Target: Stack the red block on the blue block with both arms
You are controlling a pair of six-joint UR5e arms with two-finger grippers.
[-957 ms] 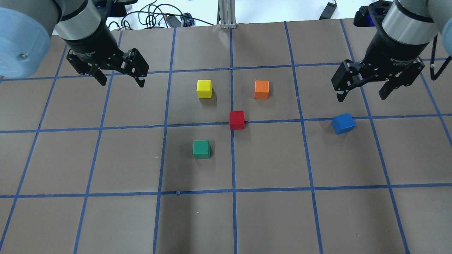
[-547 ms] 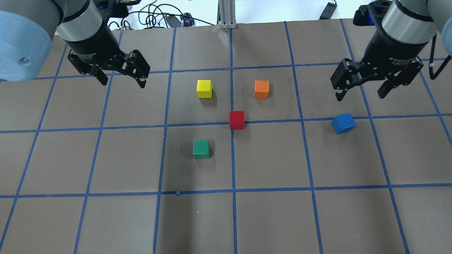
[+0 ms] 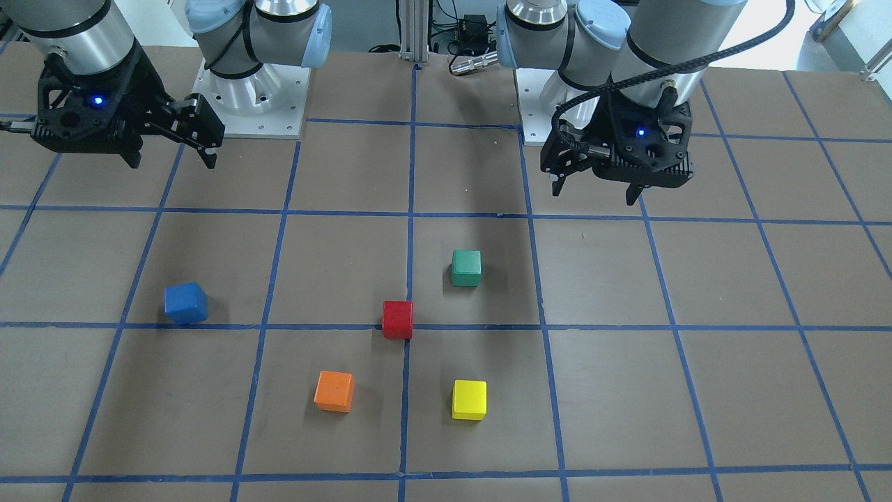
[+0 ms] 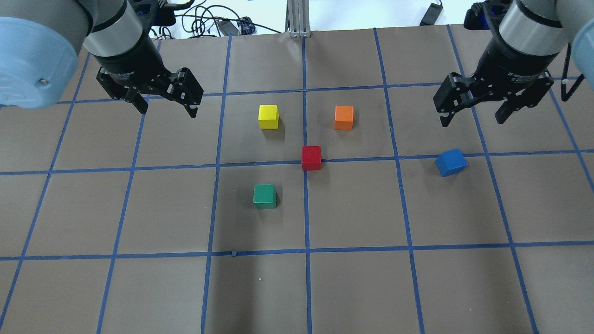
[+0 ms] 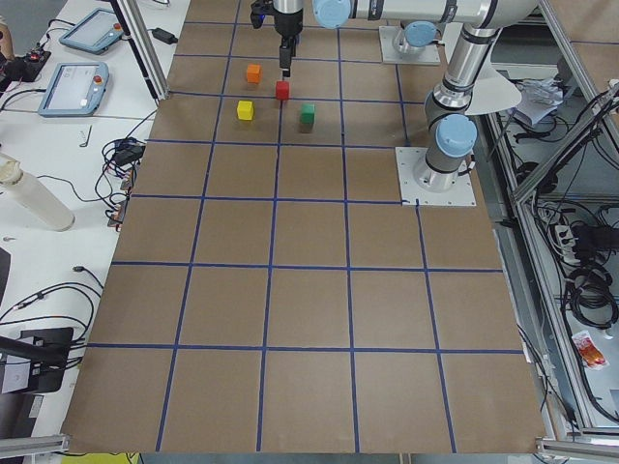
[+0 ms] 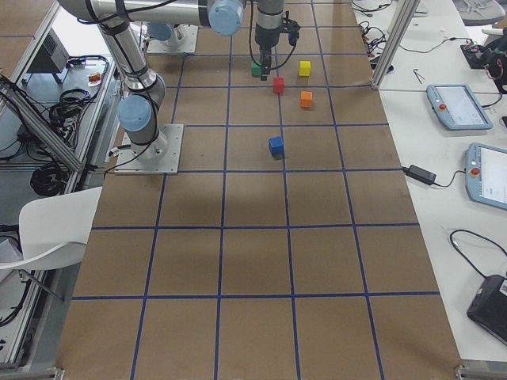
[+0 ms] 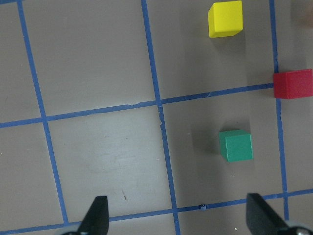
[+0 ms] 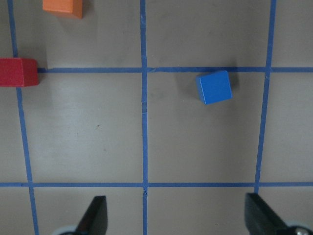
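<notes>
Right gripper (image 4: 472,121) spread, empty | blue block (image 4: 451,162) near, on table, untouched | red block (image 4: 311,157) well apart

Three spare cubes sitting on a brown worktop (image 4: 139,287) gridded with blue tape (image 4: 306,208).
The yellow cube (image 4: 268,116) and the orange cube (image 4: 344,117) are sitting level but apart; the green cube (image 4: 264,195) is resting nearer the camera, in line with the yellow.
</notes>
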